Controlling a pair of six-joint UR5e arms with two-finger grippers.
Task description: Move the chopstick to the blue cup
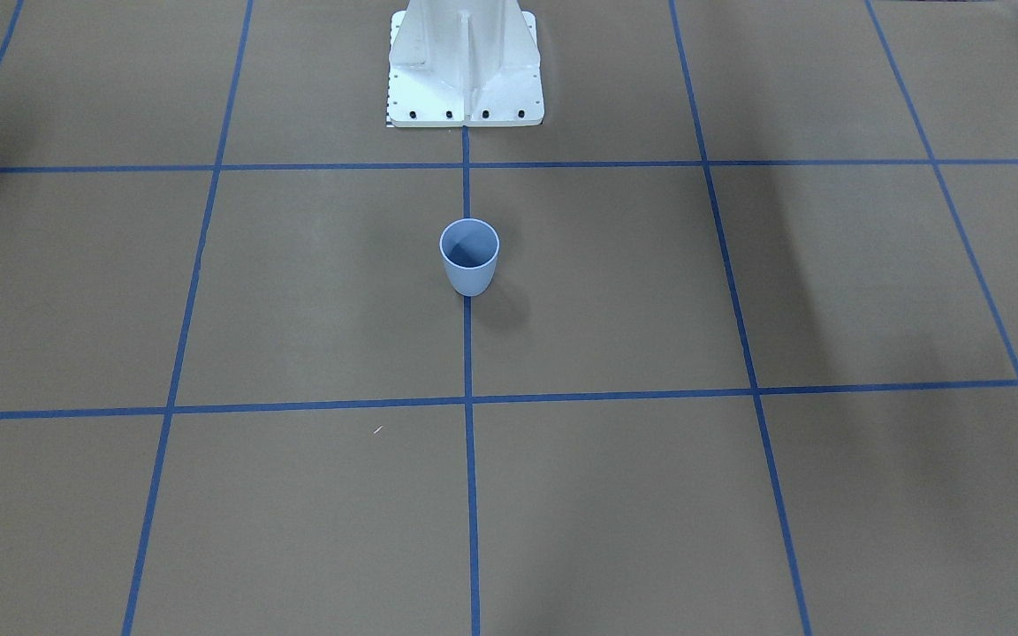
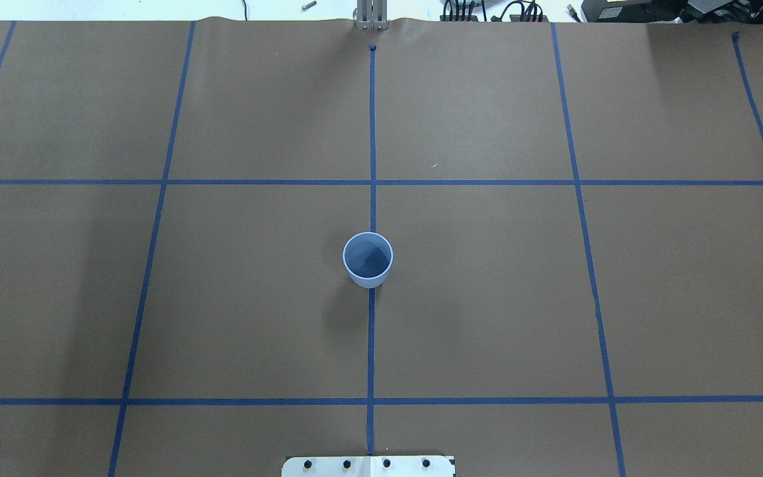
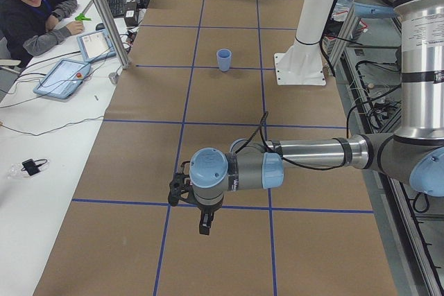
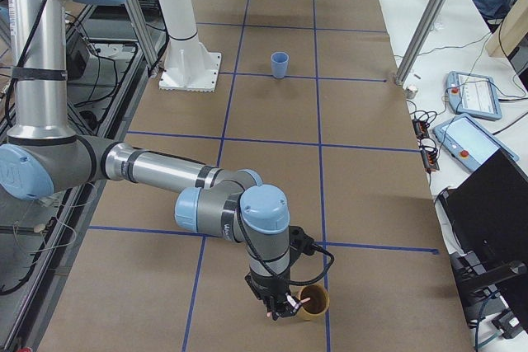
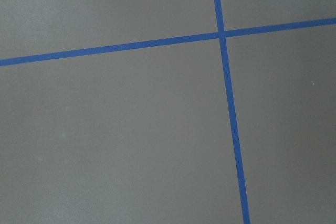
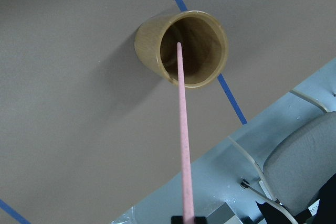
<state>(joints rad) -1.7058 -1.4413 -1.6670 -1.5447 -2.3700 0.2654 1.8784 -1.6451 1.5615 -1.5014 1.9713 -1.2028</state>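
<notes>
The blue cup (image 2: 368,259) stands upright and empty at the table's centre on the middle tape line; it also shows in the front view (image 1: 469,257) and both side views (image 3: 223,60) (image 4: 280,64). The pink chopstick (image 6: 183,140) runs from my right gripper (image 6: 184,220) down to the mouth of a tan cup (image 6: 149,43), its tip at or just inside the opening. In the right side view my right gripper (image 4: 279,309) is over that tan cup (image 4: 315,303), shut on the chopstick (image 4: 294,298). My left gripper (image 3: 206,225) hangs above bare table; I cannot tell whether it is open or shut.
The white robot base (image 1: 465,66) stands behind the blue cup. Blue tape lines (image 2: 371,344) grid the brown table. The tan cup sits near the table's end on my right, next to its edge, with a chair (image 6: 302,166) beyond. Operators' tablets (image 4: 473,92) lie on a side table.
</notes>
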